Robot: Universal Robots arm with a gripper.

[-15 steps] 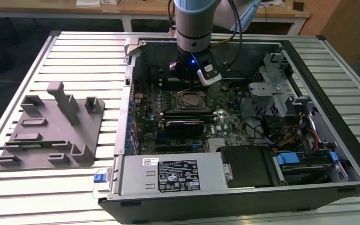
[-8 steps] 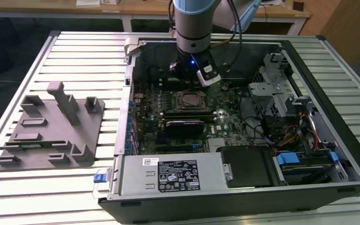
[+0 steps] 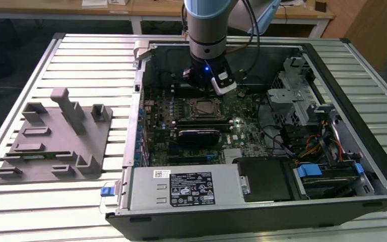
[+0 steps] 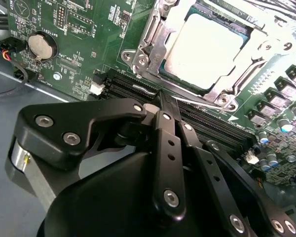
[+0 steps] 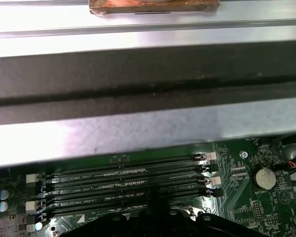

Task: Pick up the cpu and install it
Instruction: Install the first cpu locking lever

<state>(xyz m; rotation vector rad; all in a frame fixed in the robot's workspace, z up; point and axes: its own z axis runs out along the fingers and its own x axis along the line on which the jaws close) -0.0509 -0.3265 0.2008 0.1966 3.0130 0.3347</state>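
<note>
Inside the open computer case (image 3: 247, 222), the cpu (image 4: 207, 47) lies flat in the metal socket frame (image 4: 147, 47) on the green motherboard (image 4: 89, 49). Just beside it, above the black memory slots (image 4: 133, 89), the gripper (image 4: 162, 98) hangs with its fingers pressed together, gripping nothing.

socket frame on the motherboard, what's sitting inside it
The cpu lies flat inside the socket frame, its silvery top showing and the frame's metal running around its edges. Whatever lies under the chip is covered by it.
</note>
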